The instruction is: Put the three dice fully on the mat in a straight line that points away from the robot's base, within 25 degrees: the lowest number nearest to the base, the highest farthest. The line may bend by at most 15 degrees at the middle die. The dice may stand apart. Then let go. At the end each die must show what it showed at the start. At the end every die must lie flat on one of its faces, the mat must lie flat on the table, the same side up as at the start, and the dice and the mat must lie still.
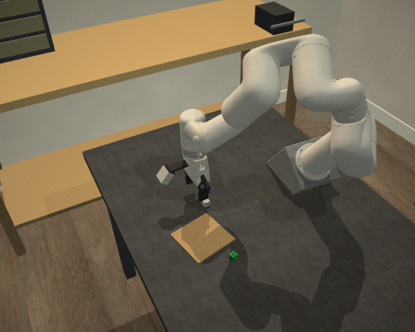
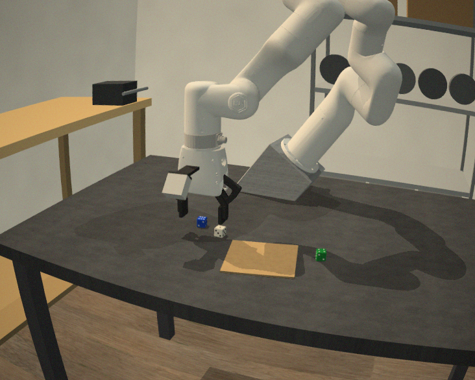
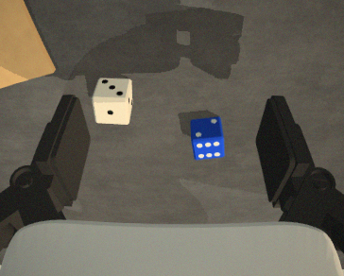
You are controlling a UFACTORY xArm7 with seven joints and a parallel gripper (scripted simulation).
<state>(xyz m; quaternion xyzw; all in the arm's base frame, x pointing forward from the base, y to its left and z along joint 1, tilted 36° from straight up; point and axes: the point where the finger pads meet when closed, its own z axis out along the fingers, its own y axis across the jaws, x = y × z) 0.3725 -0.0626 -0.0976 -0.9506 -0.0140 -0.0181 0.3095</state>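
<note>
The tan square mat lies flat on the dark table, with no die on it. A blue die sits on the table between my fingers. A white die sits just beside one finger, between the blue die and the mat. A green die lies on the table off the mat's other side. My gripper is open wide and empty, low over the table, straddling the blue die without touching it. The blue die is mostly hidden in the top view.
The robot's grey base block stands at the table's back. A wooden bench carries a black box. A mat corner shows in the wrist view.
</note>
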